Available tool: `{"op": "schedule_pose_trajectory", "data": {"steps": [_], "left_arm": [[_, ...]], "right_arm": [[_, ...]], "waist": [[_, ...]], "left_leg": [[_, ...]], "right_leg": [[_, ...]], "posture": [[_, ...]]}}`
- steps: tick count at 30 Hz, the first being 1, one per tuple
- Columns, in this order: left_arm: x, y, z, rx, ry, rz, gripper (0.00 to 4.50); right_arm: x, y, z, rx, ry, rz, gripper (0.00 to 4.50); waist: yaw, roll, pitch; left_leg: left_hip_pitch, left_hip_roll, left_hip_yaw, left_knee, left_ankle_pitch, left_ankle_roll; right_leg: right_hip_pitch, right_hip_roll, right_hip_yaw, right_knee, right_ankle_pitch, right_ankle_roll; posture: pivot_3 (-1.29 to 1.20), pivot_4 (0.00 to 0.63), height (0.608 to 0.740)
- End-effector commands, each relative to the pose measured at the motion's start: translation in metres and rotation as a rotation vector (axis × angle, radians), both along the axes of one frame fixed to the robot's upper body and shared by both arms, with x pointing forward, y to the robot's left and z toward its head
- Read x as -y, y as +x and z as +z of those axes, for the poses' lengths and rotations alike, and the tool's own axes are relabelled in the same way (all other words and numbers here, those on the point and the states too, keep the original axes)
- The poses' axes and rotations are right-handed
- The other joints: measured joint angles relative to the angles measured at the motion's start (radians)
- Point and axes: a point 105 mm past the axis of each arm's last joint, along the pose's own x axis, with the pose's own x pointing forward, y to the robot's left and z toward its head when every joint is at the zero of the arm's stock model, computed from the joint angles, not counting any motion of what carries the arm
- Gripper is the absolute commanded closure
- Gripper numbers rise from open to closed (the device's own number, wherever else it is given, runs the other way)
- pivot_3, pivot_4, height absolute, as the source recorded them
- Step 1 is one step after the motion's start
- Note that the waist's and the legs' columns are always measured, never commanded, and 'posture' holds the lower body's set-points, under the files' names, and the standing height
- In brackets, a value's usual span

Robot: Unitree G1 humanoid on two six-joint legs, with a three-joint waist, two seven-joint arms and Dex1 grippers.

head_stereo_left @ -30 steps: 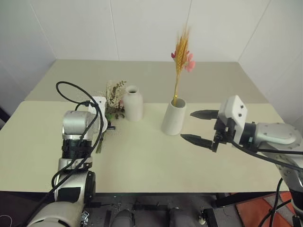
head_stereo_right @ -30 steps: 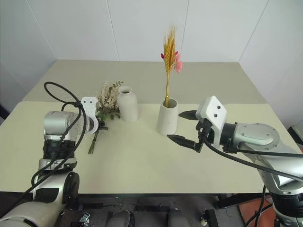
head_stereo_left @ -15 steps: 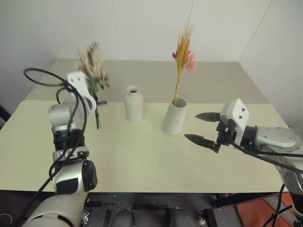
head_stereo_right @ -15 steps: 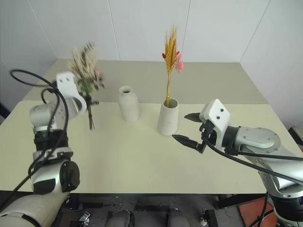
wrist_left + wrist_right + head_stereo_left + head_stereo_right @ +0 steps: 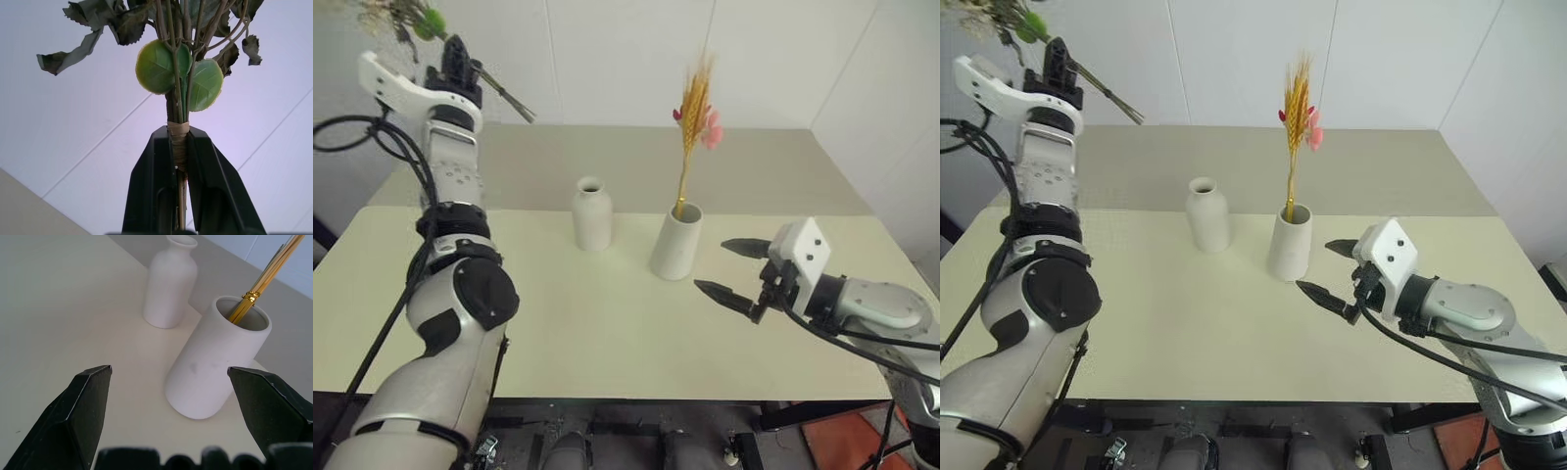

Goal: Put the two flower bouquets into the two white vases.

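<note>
The bushy rose bouquet point(image 5: 181, 73) looks light but top-heavy and floppy, its leaves easily crushed, so the tied band on the stems is the sensible place to grip. The left claw point(image 5: 179, 147) is clamped tight on exactly that band, holding the bunch high at the far left above the bench point(image 5: 607, 323). The bottle vase point(image 5: 591, 213) stands empty at mid-bench; the wheat bunch point(image 5: 693, 108) sits in the cylinder vase point(image 5: 676, 241) just right of it. The right claw point(image 5: 736, 269) hangs wide open and empty near that vase.
</note>
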Motion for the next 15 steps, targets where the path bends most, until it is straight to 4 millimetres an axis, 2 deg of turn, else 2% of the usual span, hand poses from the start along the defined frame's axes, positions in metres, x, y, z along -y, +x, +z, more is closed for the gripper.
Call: {"op": "schedule_pose_trajectory", "data": {"steps": [1,7,12,15], "left_arm": [[0.023,-0.003,0.008,0.071,0.064,-0.1,4.4],[0.051,-0.005,0.008,0.116,0.243,-0.185,4.4],[0.055,-0.007,0.007,0.119,0.357,-0.182,4.4],[0.055,-0.007,-0.001,0.11,0.406,-0.19,4.4]], "right_arm": [[-0.001,-0.006,0.015,0.092,0.004,-0.021,0.0],[0.0,-0.01,0.013,0.096,0.007,-0.037,0.0],[0.0,-0.009,0.01,0.089,-0.006,-0.044,0.0],[-0.002,-0.009,0.009,0.09,-0.007,-0.044,0.0]], "waist": [[-0.004,0.0,0.0],[-0.013,0.0,0.0],[-0.012,0.0,0.0],[-0.012,0.0,0.0]], "left_leg": [[0.0,0.0,0.0,0.0,0.0,0.0],[0.0,0.0,0.0,0.0,0.0,0.0],[0.001,0.0,0.0,0.0,0.0,0.0],[0.0,0.0,0.0,0.0,0.0,0.0]], "right_leg": [[0.0,0.0,0.0,0.0,0.0,0.0],[-0.001,0.001,0.001,0.0,0.0,0.0],[0.0,0.001,0.001,0.001,0.0,0.0],[0.0,0.001,0.001,0.0,0.0,0.0]], "posture": [[0.0,0.15,0.74],[0.0,0.15,0.74],[0.0,0.15,0.74],[0.0,0.15,0.74]]}}
